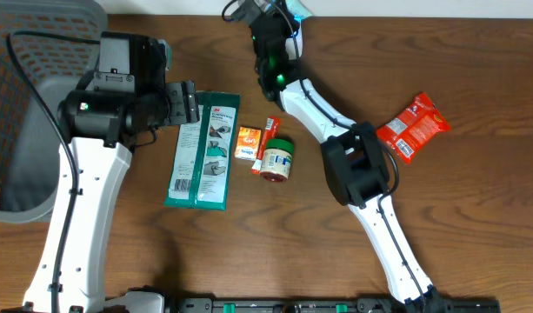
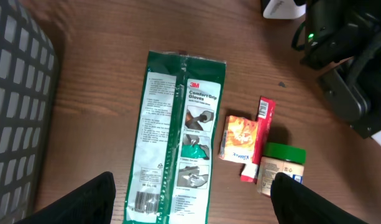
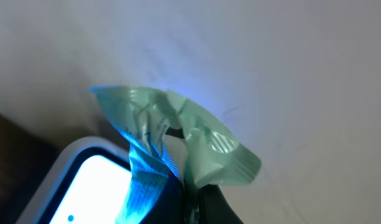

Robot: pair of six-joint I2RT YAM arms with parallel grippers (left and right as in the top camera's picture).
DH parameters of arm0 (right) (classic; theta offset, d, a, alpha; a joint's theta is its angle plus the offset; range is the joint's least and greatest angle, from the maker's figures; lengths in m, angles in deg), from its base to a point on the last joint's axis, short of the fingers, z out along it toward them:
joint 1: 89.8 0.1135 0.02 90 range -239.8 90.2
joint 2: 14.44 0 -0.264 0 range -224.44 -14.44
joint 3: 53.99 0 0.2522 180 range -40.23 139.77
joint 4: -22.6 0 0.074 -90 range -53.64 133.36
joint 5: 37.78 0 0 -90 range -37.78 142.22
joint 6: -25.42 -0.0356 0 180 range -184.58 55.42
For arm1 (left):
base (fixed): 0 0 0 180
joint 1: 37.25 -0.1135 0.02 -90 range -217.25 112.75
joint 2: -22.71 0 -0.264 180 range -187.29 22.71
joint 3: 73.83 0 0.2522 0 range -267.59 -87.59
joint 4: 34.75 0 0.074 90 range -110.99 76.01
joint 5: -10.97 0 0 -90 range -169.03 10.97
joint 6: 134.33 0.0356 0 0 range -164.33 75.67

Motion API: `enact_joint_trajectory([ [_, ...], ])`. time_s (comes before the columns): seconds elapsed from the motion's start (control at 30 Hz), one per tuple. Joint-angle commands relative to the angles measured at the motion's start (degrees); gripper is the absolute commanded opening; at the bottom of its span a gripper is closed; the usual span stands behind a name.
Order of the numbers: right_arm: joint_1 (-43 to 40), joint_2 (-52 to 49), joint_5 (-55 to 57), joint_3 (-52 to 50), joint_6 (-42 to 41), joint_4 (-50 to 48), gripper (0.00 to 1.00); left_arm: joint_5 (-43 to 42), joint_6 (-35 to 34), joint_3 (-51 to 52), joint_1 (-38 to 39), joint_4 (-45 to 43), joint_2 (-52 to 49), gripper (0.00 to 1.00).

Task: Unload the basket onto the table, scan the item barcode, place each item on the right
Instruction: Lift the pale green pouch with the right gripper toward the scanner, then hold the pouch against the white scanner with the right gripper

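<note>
The right gripper (image 3: 191,200) is clenched on a crumpled pale green packet (image 3: 190,140), pinching its lower edge. The packet sits just above a scanner (image 3: 78,180) whose face glows blue-white. Seen from overhead, this is at the table's far edge, well apart from the glove pack (image 1: 203,149).

The left gripper (image 2: 193,183) hangs released, fingers (image 2: 84,202) spread wide, right above the glove pack's far end without touching it. Just beside the pack, on the right arm's side, lie an orange box (image 2: 238,138), a red stick (image 2: 260,137) and a green-lidded jar (image 2: 280,168). A red pouch (image 1: 411,127) lies farther off, and a basket (image 1: 40,104) stands on the pack's other side.
</note>
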State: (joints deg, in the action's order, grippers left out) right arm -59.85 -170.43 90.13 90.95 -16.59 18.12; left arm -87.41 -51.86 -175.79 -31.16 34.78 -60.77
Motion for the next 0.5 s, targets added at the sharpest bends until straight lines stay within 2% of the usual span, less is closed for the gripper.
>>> enact_joint_trajectory([
  [0.0,2.2,-0.5,0.1,0.9,0.9,2.5,0.01,0.7,-0.3,-0.7,-0.2,0.2,0.0,0.8],
  [0.37,4.4,-0.5,-0.1,0.9,7.3,4.2,0.01,0.7,-0.3,-0.7,-0.2,0.2,0.0,0.8],
  [0.47,3.8,-0.5,0.0,0.9,14.5,-3.3,0.01,0.7,-0.3,-0.7,-0.2,0.2,0.0,0.8],
])
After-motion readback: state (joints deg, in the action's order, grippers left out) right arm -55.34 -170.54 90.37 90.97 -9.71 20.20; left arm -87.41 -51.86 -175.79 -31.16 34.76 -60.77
